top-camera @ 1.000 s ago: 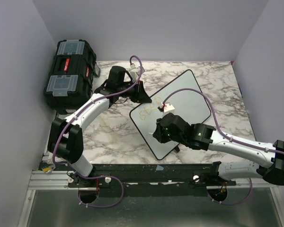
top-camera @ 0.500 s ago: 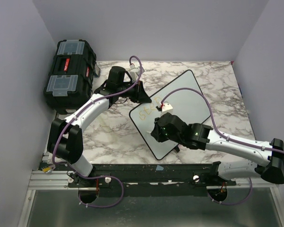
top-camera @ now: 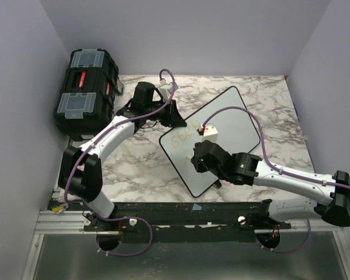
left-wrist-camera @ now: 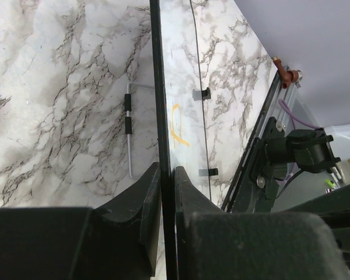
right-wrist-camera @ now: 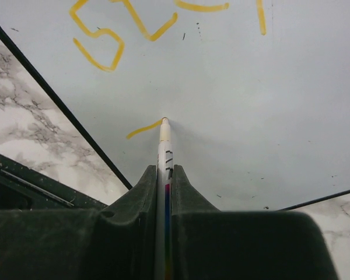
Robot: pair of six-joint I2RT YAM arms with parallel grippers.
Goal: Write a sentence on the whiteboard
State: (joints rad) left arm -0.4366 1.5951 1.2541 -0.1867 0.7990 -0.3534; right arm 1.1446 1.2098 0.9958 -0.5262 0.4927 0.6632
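The whiteboard [top-camera: 230, 119] lies tilted on the marble table, black rimmed. My left gripper [top-camera: 176, 119] is shut on the whiteboard's rim [left-wrist-camera: 161, 116] at its upper left edge. My right gripper [right-wrist-camera: 165, 169] is shut on a white marker [right-wrist-camera: 165, 149] whose tip touches the whiteboard [right-wrist-camera: 251, 87]. A short yellow stroke [right-wrist-camera: 143, 129] runs left from the tip. Above it stands the first line of the sentence [right-wrist-camera: 114, 35] in yellow letters, seen faintly from above too as the sentence [top-camera: 184, 139]. The right gripper [top-camera: 201, 160] hovers over the board's near part.
A black toolbox [top-camera: 84, 90] with grey lids stands at the far left of the table. A thin metal stand props the board up from behind. The arm mounting rail [top-camera: 181, 211] runs along the near edge.
The right gripper with the marker has shifted slightly right along the board, drawing a new short stroke below the first line. The left arm has stayed still.
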